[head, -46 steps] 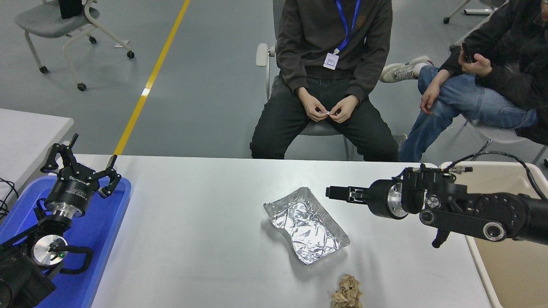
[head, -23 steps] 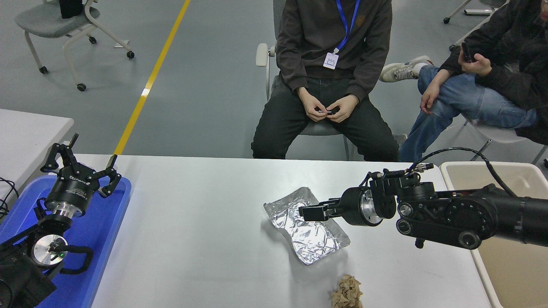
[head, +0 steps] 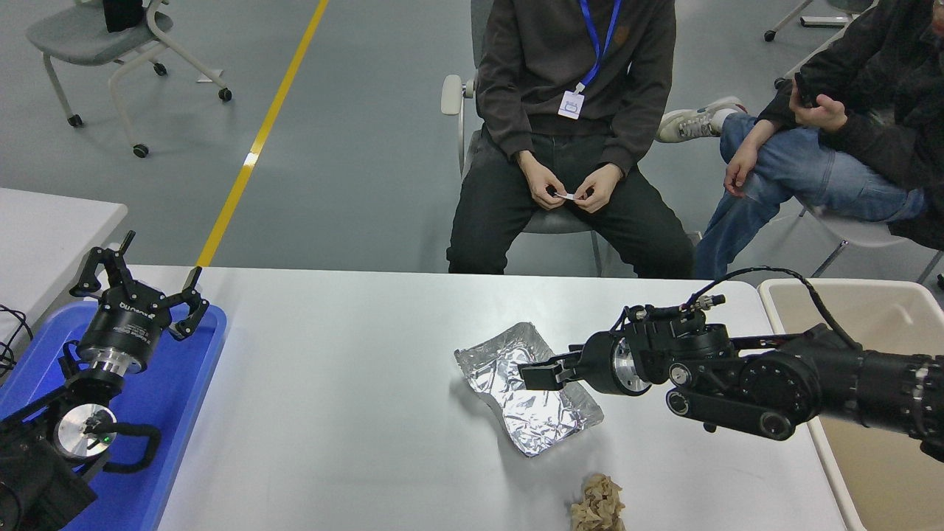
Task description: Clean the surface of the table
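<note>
The table surface point(head: 346, 398) is a wide white-grey top. A crumpled foil bag point(head: 527, 417) lies on it right of centre, and a brown crumpled paper wad point(head: 599, 505) sits at the front edge. My right gripper point(head: 542, 371) reaches in from the right, low over the foil bag's right half. It is open, with its tips above the bag. Parked at the lower left, my left gripper point(head: 140, 286) is open over the blue tray point(head: 188, 383).
A beige bin point(head: 877, 464) stands off the table's right end, under my right arm. Two people sit beyond the far edge. One of them holds a small white scrap in both hands point(head: 568, 193). A smaller white table point(head: 44, 228) is at the left.
My right arm has swung left and down, from above the bare table right of the foil bag to low over the bag. The left arm has not moved.
</note>
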You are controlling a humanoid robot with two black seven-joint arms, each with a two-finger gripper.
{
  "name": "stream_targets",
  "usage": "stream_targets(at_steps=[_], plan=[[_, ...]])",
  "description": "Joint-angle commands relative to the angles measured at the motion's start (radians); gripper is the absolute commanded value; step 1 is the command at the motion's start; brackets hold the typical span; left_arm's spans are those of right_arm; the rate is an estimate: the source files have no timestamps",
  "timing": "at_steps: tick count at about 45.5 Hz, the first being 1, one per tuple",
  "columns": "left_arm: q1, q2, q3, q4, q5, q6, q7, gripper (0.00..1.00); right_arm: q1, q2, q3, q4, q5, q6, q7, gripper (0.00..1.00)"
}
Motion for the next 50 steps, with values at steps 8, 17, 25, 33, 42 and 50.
stream_targets(at_steps=[8, 17, 25, 33, 42, 50], plan=[[-0.001, 0.0, 0.0, 0.0, 0.0, 0.0, 0.0, 1.0, -0.07, 0.079, -0.092, -0.146, 0.013, -0.136, 0.001, 0.99], [0.001, 0.0, 0.0, 0.0, 0.0, 0.0, 0.0, 1.0, -0.081, 0.082, -0.09, -0.154, 0.014, -0.139, 0.001, 0.99], [0.001, 0.0, -0.001, 0.0, 0.0, 0.0, 0.0, 1.0, -0.1, 0.083, -0.095, -0.162, 0.013, -0.141, 0.001, 0.99], [0.001, 0.0, 0.0, 0.0, 0.0, 0.0, 0.0, 1.0, -0.129, 0.103, -0.096, -0.218, 0.013, -0.174, 0.001, 0.97], [0.001, 0.0, 0.0, 0.0, 0.0, 0.0, 0.0, 1.0, -0.144, 0.106, -0.098, -0.222, 0.013, -0.196, 0.001, 0.86], [0.001, 0.0, 0.0, 0.0, 0.0, 0.0, 0.0, 1.0, -0.146, 0.111, -0.099, -0.226, 0.013, -0.196, 0.001, 0.64]])
